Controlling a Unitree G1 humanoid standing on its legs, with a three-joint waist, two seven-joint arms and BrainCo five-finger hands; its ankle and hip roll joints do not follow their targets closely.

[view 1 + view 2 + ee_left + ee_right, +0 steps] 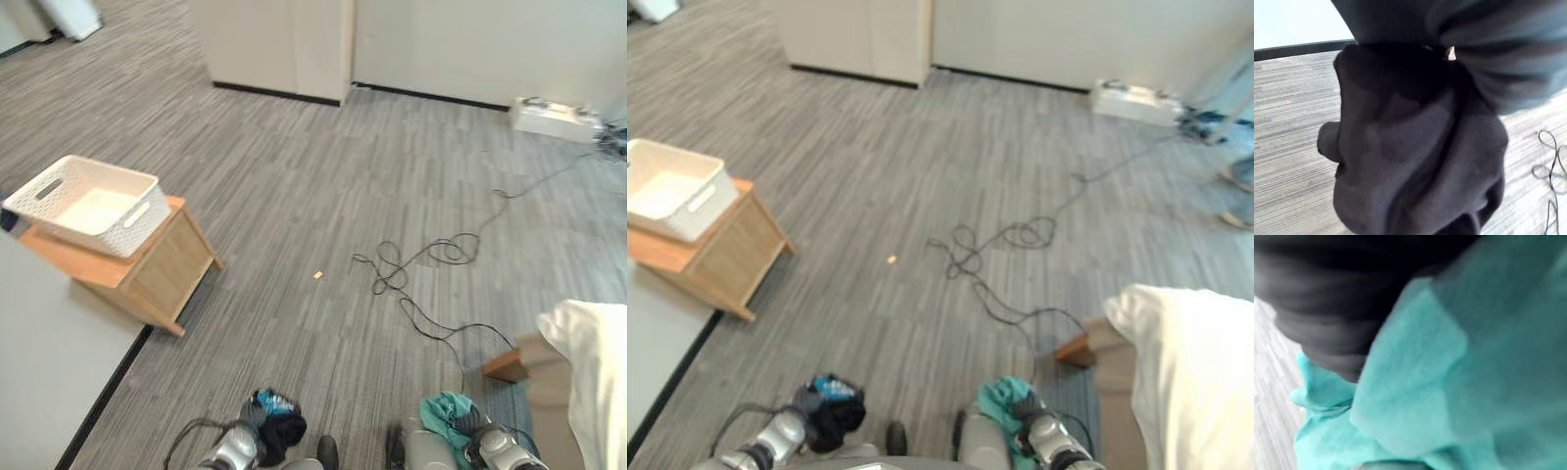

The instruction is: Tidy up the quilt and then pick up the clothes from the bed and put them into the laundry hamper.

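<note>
Left eye view: my left hand [240, 446] bunches dark clothes [1415, 161], right hand [490, 443] teal clothes [1449, 382]; soft, floppy, hamper [83, 204] at 10 o'clock.

Both head eyes look steeply down, sharing the grey striped carpet floor [294, 196]; each wrist camera is pressed against bunched cloth.

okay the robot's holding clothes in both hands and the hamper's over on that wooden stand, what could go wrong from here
1. A black cable loops across the carpet ahead; it could catch a foot if the path swings that way.
2. The dark garment bunches at the left hand and the teal garment at the right hand; a hanging fold might slip or drag.
3. The white hamper overhangs its wooden stand, so a heavy drop could tip it.
</note>
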